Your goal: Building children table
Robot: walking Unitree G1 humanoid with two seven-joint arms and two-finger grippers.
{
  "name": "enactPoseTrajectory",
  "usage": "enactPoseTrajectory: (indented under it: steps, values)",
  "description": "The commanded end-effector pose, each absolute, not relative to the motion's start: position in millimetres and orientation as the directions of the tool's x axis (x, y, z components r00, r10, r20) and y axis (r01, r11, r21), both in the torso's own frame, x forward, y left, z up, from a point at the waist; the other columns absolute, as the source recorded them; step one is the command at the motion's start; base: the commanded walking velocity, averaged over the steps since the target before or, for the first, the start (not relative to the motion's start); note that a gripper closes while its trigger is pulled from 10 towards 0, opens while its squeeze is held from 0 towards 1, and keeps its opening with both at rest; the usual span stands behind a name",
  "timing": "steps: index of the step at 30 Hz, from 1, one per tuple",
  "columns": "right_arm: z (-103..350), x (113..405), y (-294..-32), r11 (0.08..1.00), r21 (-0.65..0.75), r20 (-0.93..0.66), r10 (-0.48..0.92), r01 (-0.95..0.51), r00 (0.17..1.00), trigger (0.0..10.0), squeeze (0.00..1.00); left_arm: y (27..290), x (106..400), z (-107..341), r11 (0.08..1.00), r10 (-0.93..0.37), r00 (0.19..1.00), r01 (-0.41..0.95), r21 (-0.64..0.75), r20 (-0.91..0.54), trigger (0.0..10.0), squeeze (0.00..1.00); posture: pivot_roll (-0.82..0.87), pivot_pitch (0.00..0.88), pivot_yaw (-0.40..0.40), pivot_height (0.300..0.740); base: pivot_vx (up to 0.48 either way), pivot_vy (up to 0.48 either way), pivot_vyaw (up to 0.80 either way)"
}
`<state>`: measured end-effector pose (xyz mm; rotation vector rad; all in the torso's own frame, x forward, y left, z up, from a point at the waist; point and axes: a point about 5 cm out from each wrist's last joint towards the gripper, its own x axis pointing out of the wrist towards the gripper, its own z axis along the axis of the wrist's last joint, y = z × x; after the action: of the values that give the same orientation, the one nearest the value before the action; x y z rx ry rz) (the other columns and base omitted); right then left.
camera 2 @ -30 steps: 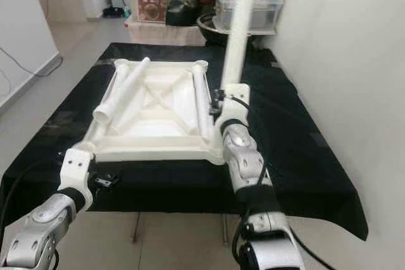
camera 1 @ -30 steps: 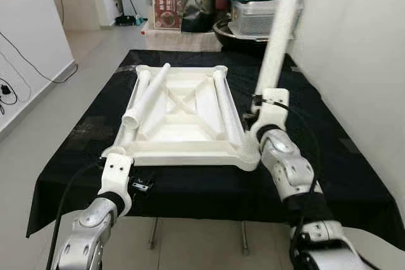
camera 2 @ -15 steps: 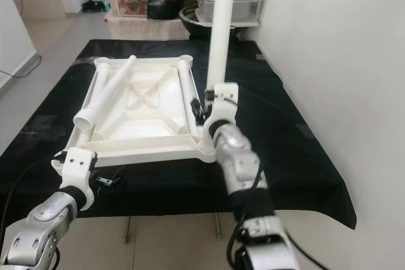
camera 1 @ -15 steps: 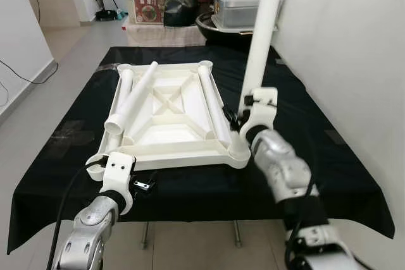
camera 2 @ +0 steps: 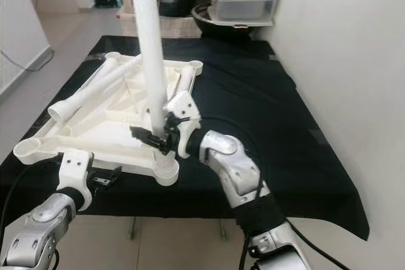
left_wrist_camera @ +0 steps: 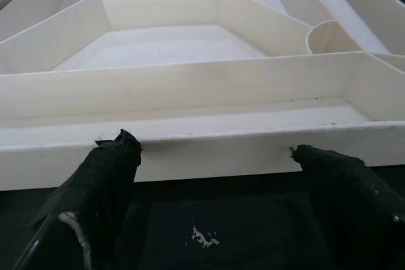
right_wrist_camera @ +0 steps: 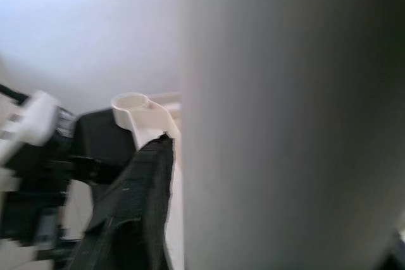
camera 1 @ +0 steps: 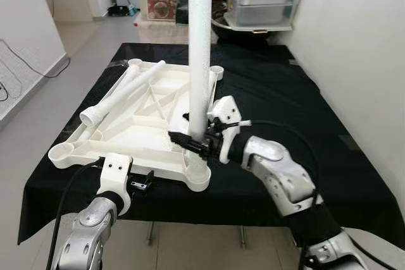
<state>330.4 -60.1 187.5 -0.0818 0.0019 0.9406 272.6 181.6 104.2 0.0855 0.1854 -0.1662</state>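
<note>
A black cloth-covered table (camera 1: 304, 93) carries the upturned white tabletop (camera 1: 136, 128), its ribbed underside up. Standing upright over the tabletop's near right corner socket (camera 1: 197, 175) is a white leg tube (camera 1: 200, 49), which the right gripper (camera 1: 190, 145) clamps low down. Two more tubes (camera 1: 123, 93) lie across the tabletop's far left. At its near edge the left gripper (left_wrist_camera: 215, 175) waits with fingers (left_wrist_camera: 104, 175) spread.

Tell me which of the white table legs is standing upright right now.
The leg held by the right gripper, standing over the near right corner socket of the upturned tabletop. The other legs lie flat inside the tabletop.
</note>
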Motion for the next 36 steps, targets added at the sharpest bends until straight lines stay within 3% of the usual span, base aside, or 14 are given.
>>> enactPoseTrajectory:
  steps: [1,3,6,10,11,18,19,22,23,25,26,30,35,36]
  values:
    - [182,344,-68,0.693,-0.055,-0.081,0.715,-0.719,0.694,0.0,0.00,184,269,101,0.983,-0.153,0.968,0.170,0.071,-0.197,10.0,0.00,0.11,0.000,-0.056,0.740,0.000,0.000,0.00]
    - [176,362,-88,0.861,-0.006,-0.114,0.505,-0.509,0.856,0.0,0.00,184,269,100,0.983,-0.153,0.968,0.170,0.072,-0.200,10.0,0.00,0.10,0.000,-0.055,0.740,0.000,0.000,0.00]
    - [169,371,-115,0.965,0.028,-0.143,0.264,-0.262,0.954,0.0,0.00,182,270,100,0.983,-0.156,0.967,0.172,0.070,-0.199,10.0,0.00,0.10,0.000,-0.054,0.740,0.000,0.000,0.00]
    - [160,367,-138,0.997,0.076,-0.168,-0.011,0.024,0.986,0.0,0.00,179,270,100,0.981,-0.165,0.966,0.181,0.067,-0.201,10.0,0.00,0.10,0.000,-0.050,0.740,0.000,0.000,0.00]
    - [158,363,-137,0.995,0.080,-0.172,-0.051,0.065,0.984,9.6,0.00,178,270,100,0.981,-0.167,0.965,0.183,0.066,-0.201,10.0,0.00,0.09,0.000,-0.045,0.740,0.000,0.000,0.00]
    - [171,351,-104,0.986,0.140,-0.036,0.098,-0.092,0.994,10.0,0.00,176,271,99,0.979,-0.175,0.963,0.193,0.068,-0.207,10.0,0.00,0.09,0.000,-0.042,0.740,0.000,0.000,0.00]
    - [178,351,-100,0.972,0.174,0.000,0.161,-0.159,0.987,10.0,1.00,177,271,100,0.979,-0.176,0.963,0.194,0.068,-0.204,10.0,0.00,0.09,0.000,-0.045,0.740,0.000,0.000,0.00]
    - [183,352,-97,0.961,0.189,0.018,0.204,-0.204,0.979,10.0,1.00,177,271,101,0.979,-0.177,0.963,0.194,0.068,-0.202,10.0,0.00,0.09,0.000,-0.045,0.740,0.000,0.000,0.00]
    - [194,352,-88,0.907,0.203,0.061,0.364,-0.369,0.929,10.0,0.00,178,271,101,0.979,-0.173,0.964,0.191,0.070,-0.202,10.0,0.00,0.09,0.000,-0.045,0.740,0.000,0.000,0.00]
    - [213,344,-73,0.755,0.174,0.143,0.616,-0.633,0.774,10.0,0.00,180,271,100,0.980,-0.170,0.964,0.187,0.070,-0.203,10.0,0.00,0.09,0.000,-0.046,0.740,0.000,0.000,0.00]
    - [213,344,-73,0.755,0.174,0.143,0.616,-0.633,0.774,10.0,0.00,180,271,100,0.980,-0.170,0.964,0.187,0.070,-0.203,10.0,0.00,0.09,0.000,-0.046,0.740,0.000,0.000,0.00]
    - [212,320,-55,0.537,0.013,0.098,0.839,-0.843,0.536,10.0,0.00,179,271,99,0.980,-0.169,0.964,0.186,0.070,-0.204,10.0,0.00,0.09,0.000,-0.049,0.740,0.000,0.000,0.00]
    - [195,305,-46,0.459,-0.038,0.026,0.888,-0.888,0.458,10.0,0.00,177,272,100,0.980,-0.170,0.965,0.186,0.067,-0.199,10.0,0.00,0.11,0.000,-0.059,0.740,0.000,0.000,0.00]
    - [191,302,-44,0.447,-0.039,0.014,0.895,-0.894,0.447,8.4,0.00,177,271,101,0.980,-0.170,0.966,0.186,0.067,-0.197,10.0,0.00,0.11,0.000,-0.059,0.740,0.000,0.000,0.00]
